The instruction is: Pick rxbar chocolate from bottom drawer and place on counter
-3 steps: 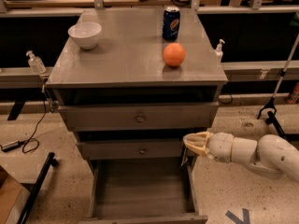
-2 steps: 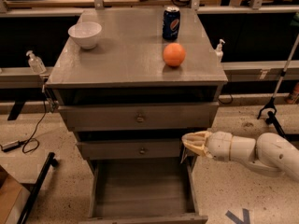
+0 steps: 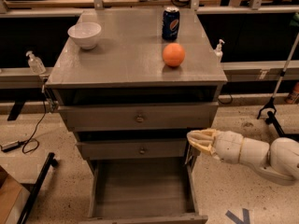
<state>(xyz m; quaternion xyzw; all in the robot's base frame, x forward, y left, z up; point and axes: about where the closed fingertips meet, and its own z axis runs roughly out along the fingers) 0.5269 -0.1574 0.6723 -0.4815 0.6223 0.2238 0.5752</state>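
Note:
The bottom drawer [image 3: 140, 190] is pulled open below two upper drawers with round knobs; its grey floor shows bare. The rxbar chocolate hangs from my gripper's fingertips. The counter [image 3: 126, 55] is the grey top of the cabinet. My gripper [image 3: 195, 141] comes in from the right on a white arm, at the height of the middle drawer's right end, just above the open drawer's right wall. Its pale fingers [image 3: 202, 135] point left and lie close together, with the thin bar held at their tips.
On the counter stand a white bowl [image 3: 84, 34] at back left, a blue Pepsi can [image 3: 171, 23] at back right and an orange [image 3: 173, 54] in front of the can. Sanitizer bottles [image 3: 35, 62] stand on rails either side. A black stand leg [image 3: 273, 111] is at right.
The gripper has stayed almost in place beside the middle drawer, shifting only slightly. Nothing on the counter or in the drawer moved.

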